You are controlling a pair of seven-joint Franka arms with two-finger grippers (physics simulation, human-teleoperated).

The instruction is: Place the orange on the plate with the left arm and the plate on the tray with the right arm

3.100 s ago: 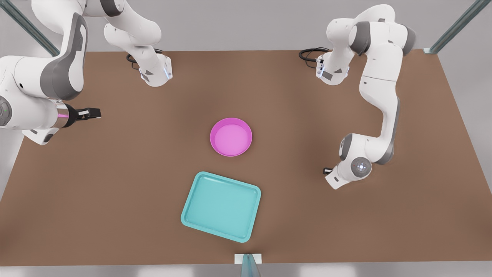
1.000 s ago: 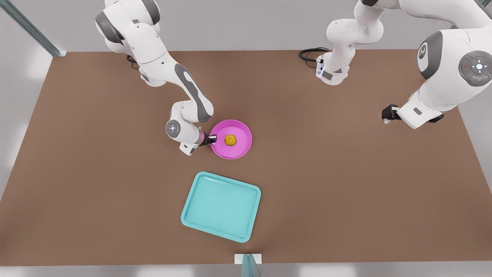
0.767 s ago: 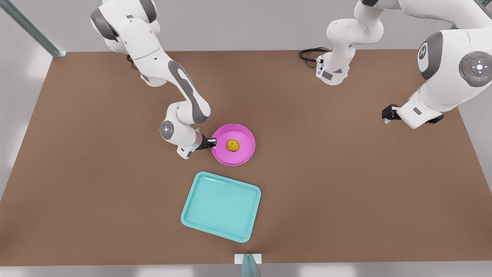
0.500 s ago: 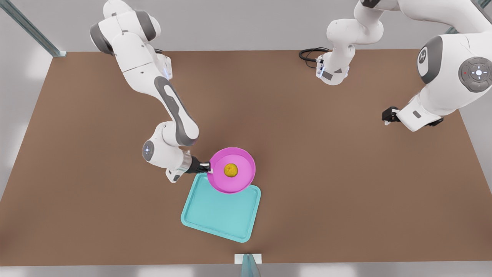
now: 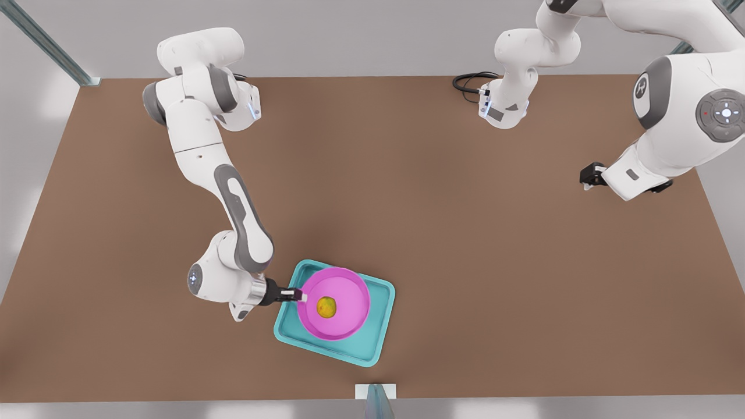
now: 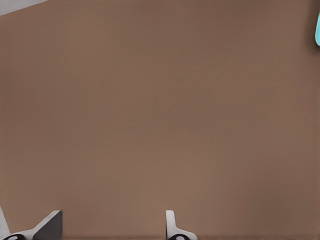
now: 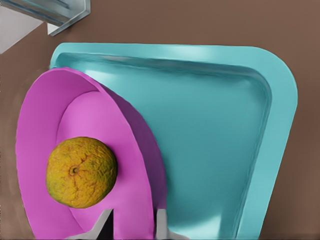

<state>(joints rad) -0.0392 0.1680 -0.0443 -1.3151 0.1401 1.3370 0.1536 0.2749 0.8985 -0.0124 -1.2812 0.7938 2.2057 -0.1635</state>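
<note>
The right arm reaches down the front view's left side of the table [image 5: 465,233], its forearm running from the base near the far edge toward the near edge, with the wrist bent so the right gripper [image 5: 295,295] points sideways toward the front view's right. Its fingers [image 7: 161,220] are closed onto the rim of the plate [image 5: 343,291], one finger inside the dish and one outside. In the right wrist view the plate looks tilted against the tray floor, but whether it rests on the tray or is held just above it cannot be told.

The plate lies over the tray [image 5: 381,326], nearer the side of the tray where the gripper is, leaving a band of bare teal on the side away from it. The orange [image 5: 326,307] sits inside the plate, near its middle, stem dimple facing the right wrist camera.

The left arm waits at the front view's right, folded high by the table's edge, well apart from the tray. The left gripper [image 6: 112,227] hangs over bare table with its fingers [image 6: 170,222] spread wide and nothing between them; a sliver of the tray shows at the margin of that view.

A metal post [image 5: 377,404] on a white foot stands at the near table edge, just beside the tray. Black cables [image 5: 468,81] coil by the base of the left arm.
</note>
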